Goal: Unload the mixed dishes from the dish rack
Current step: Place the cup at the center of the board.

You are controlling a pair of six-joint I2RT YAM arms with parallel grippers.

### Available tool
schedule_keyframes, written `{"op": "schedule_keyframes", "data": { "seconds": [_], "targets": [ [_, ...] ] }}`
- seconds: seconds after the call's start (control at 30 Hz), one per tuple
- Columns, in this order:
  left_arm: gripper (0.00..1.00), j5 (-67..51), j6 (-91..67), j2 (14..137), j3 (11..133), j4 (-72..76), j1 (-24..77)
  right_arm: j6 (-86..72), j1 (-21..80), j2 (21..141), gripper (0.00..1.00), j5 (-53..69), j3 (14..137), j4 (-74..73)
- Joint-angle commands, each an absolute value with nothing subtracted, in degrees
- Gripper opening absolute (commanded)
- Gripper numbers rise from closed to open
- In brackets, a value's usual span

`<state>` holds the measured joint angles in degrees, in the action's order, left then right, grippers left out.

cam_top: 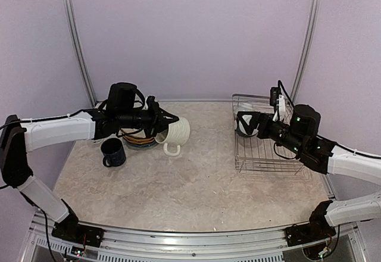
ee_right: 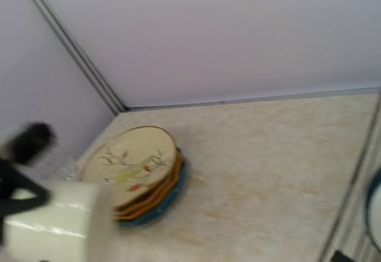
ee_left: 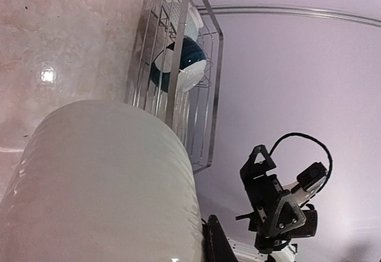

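Ribbed, glossy cream mug (cam_top: 175,132) lies sideways in the left claw's (cam_top: 168,121) tight grip over the marbled bench (cam_top: 178,184). The right wrist view shows the leaf-patterned plates (ee_right: 140,167). The left wrist view shows the teal bowl (ee_left: 178,65) on edge in the wire dish rack (ee_left: 205,125). The right claw (cam_top: 256,125) is spread wide.

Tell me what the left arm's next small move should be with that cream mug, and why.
Probably rotate the wrist so the cream mug stands upright over the bare table beside the plate stack. The left end effector grips it lying on its side, handle pointing down, so letting go now could let it roll.
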<state>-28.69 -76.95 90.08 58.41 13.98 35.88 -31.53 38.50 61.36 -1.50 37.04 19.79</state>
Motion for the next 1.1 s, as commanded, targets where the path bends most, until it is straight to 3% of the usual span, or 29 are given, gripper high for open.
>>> {"op": "schedule_keyframes", "data": {
  "seconds": [0.0, 0.27, 0.97, 1.07],
  "targets": [
    [0.0, -16.55, -52.59, 84.16, 71.55, -25.66, 39.46, -28.88, 38.45, 58.61, 1.0, -4.84, 35.16, 13.25],
    [0.0, -5.26, -43.79, 92.14, 81.35, -50.48, 40.91, -27.53, 38.38, 58.01, 1.0, -6.64, 37.0, 9.93],
    [0.0, -0.15, -35.79, 104.67, 82.66, -52.81, 37.5, -27.06, 38.38, 53.64, 1.0, -10.31, 37.1, 5.76],
    [0.08, -0.2, -35.68, 105.57, 82.79, -52.3, 36.89, -26.57, 38.33, 53.83, 1.0, -10.88, 37.79, 4.61]
  ]
}}
